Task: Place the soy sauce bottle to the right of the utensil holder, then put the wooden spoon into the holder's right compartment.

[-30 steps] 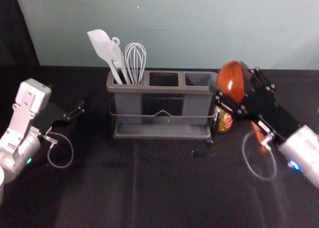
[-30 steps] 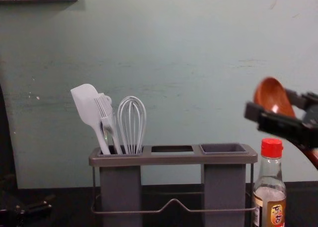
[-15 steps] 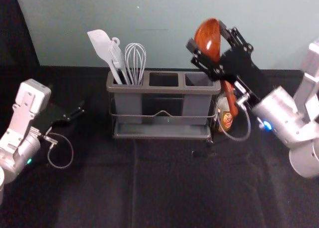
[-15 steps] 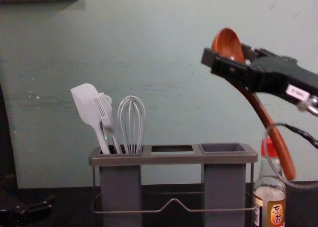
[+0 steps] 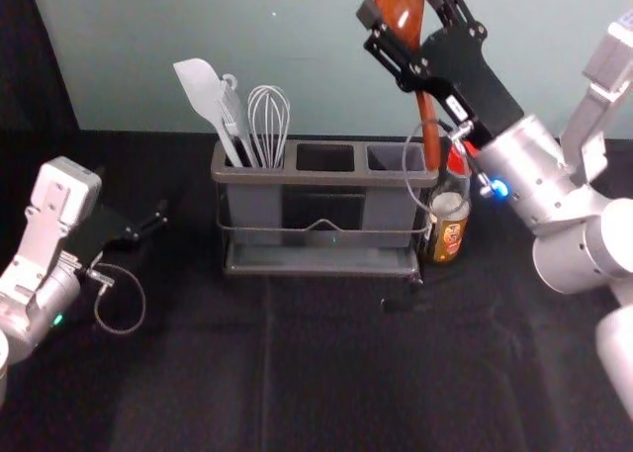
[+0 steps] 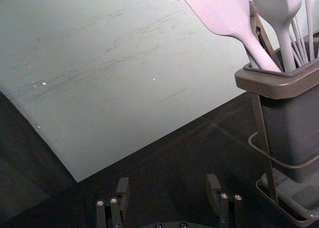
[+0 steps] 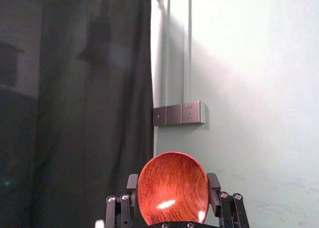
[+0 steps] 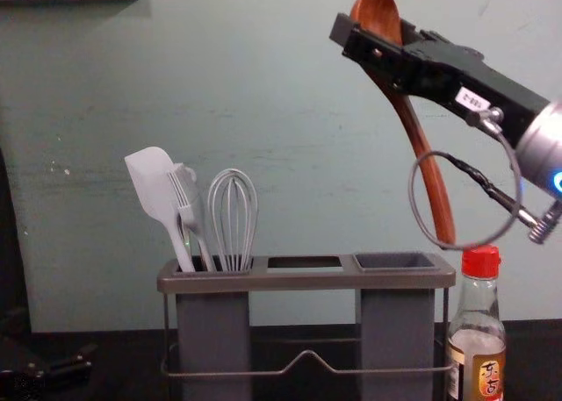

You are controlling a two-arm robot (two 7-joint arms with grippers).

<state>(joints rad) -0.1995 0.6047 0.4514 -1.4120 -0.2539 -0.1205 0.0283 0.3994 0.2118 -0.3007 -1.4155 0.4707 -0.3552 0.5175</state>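
Wooden spoon, one: reddish-brown, glossy, visible grain; oval bowl with a bright highlight, long handle with a slight curve. Upper right of the chest view, tilted, bowl uppermost, handle end above the holder's right end, near the bottle's cap.

Right gripper, one: upper right of the head view, closed on the spoon's bowl, one finger at either side.

Soy sauce bottle, one: clear glass, red cap, brown and yellow label; upright at lower right of the chest view, just beside the holder's right end.

Utensil holder, one: grey, three compartments, wire frame; lower centre. Left compartment: pale spatula, brush, whisk.

Left gripper, one: parked, left side of the head view, fingers apart.
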